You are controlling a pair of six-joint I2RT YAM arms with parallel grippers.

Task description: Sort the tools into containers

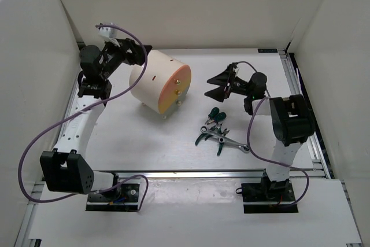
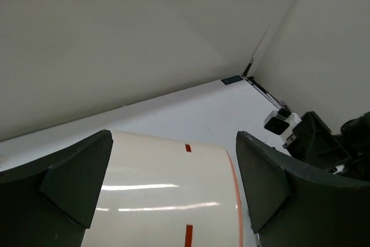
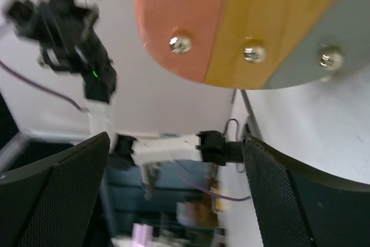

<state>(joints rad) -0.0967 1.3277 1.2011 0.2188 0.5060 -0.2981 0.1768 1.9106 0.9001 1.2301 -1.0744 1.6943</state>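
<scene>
Robot lab test cell: white enclosure walls [image 1: 191, 4], aluminium-rail-framed white table [image 1: 162, 143], two bolted arms, purple cabling [image 1: 29, 148].

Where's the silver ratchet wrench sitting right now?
In the top view, the ratchet wrench lies on the table right of centre, among the green-handled pliers, nearer the arm bases than the right gripper and to the right of the drum cabinet.

Our left gripper [image 2: 173, 143] hangs over the cream drum [image 2: 156, 201].
We see both dark fingers [image 2: 75, 183] spread wide, with the drum's curved side between them. Two red marks [image 2: 188, 147] run down it, and its orange edge [image 2: 236, 201] lies just beside one finger. Beyond the jaws lies the white table [image 2: 191, 105]. Black hardware [image 2: 324, 143] sits outside that same finger.
</scene>
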